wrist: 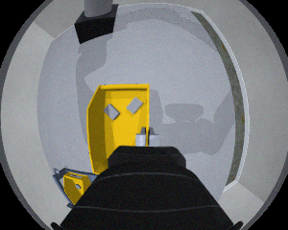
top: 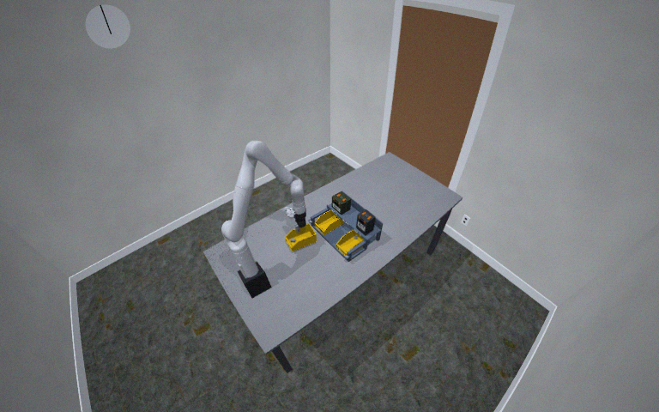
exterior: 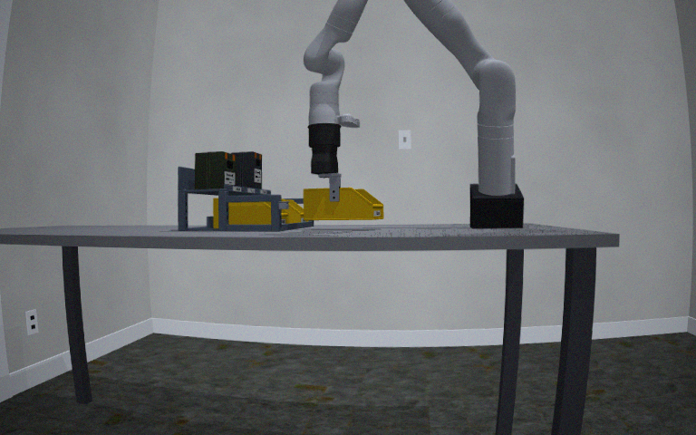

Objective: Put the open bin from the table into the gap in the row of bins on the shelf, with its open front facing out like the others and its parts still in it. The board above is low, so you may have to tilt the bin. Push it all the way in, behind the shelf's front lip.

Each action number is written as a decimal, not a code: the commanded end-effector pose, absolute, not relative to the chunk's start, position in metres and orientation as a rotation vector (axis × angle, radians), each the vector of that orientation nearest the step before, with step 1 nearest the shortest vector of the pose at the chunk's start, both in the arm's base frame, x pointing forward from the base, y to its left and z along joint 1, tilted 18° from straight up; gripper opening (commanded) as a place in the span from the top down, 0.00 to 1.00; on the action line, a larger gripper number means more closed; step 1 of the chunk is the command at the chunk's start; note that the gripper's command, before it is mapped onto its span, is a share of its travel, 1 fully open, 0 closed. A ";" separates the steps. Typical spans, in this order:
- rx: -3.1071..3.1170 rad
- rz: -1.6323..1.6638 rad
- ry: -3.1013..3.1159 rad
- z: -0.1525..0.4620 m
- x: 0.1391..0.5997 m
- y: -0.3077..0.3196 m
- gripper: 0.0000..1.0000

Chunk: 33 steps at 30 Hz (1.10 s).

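The open yellow bin (top: pixel 303 244) (exterior: pixel 343 208) (wrist: pixel 120 136) hangs roughly level, a little above the table, with its low open front toward the robot base. Grey parts (wrist: pixel 111 112) (wrist: pixel 134 105) lie in it. My gripper (top: pixel 298 229) (exterior: pixel 333 195) (wrist: pixel 147 133) points down and is shut on one long side wall of the bin. The blue-grey shelf (top: pixel 329 245) (exterior: pixel 223 211) (wrist: pixel 78 171) stands just beyond the bin's back end. Two yellow bins (top: pixel 328 223) (top: pixel 348 244) sit in it with a gap between them. The gap's depth under the board is partly hidden.
Two dark boxes (top: pixel 341 203) (top: pixel 365 222) (exterior: pixel 210 169) (exterior: pixel 247 168) stand on the low board above the shelf row. The shelf's front lip and side posts are close to the held bin's back end. The black robot base (top: pixel 254 281) (exterior: pixel 496 211) (wrist: pixel 97 26) is on the opposite side.
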<state>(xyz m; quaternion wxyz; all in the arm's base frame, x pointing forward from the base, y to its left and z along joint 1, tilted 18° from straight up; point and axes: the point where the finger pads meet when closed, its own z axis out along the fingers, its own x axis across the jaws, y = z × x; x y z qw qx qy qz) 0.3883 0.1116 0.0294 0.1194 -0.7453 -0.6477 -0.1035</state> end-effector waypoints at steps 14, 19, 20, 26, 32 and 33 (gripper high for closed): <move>-2.180 -0.310 -1.896 0.037 0.390 0.110 1.00; -2.180 -0.310 -1.896 0.037 0.390 0.110 1.00; -2.180 -0.310 -1.896 0.037 0.390 0.110 1.00; -2.180 -0.311 -1.896 0.037 0.390 0.110 1.00; -2.181 -0.311 -1.896 0.038 0.390 0.110 1.00; -2.181 -0.311 -1.896 0.038 0.390 0.110 1.00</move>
